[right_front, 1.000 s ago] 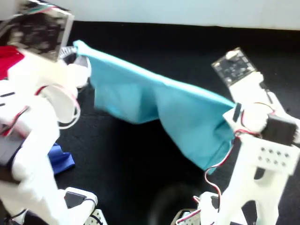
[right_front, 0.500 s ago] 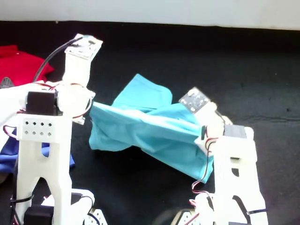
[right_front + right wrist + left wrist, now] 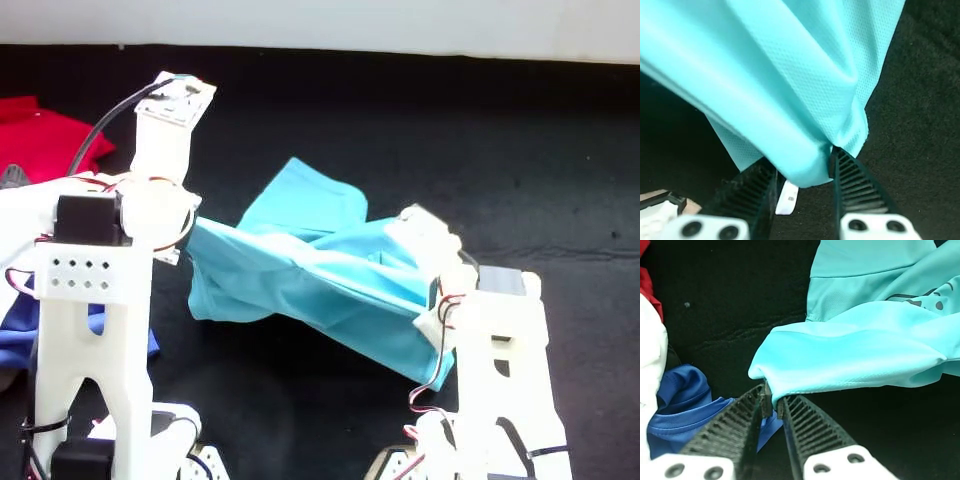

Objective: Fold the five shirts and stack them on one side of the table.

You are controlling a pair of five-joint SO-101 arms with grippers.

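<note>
A teal shirt [image 3: 320,280] hangs slack between the two arms, with its far part lying on the black table [image 3: 520,150]. My left gripper [image 3: 190,235] is shut on one edge of it; in the left wrist view the fingertips [image 3: 772,402] pinch the hem of the teal shirt [image 3: 855,350]. My right gripper [image 3: 430,300] is part open around the opposite end. In the right wrist view a thick bunch of teal cloth [image 3: 765,75] lies between its fingertips [image 3: 800,165].
A red shirt [image 3: 45,140] lies at the table's far left. A blue shirt [image 3: 20,320] lies at the near left by the left arm's base, and appears under the left gripper as blue cloth [image 3: 685,400]. The arms' bases stand along the front edge.
The teal shirt was stretched taut and high between the grippers; both arms have since drawn back and down, so it sags with part on the table. The right wrist turned.
</note>
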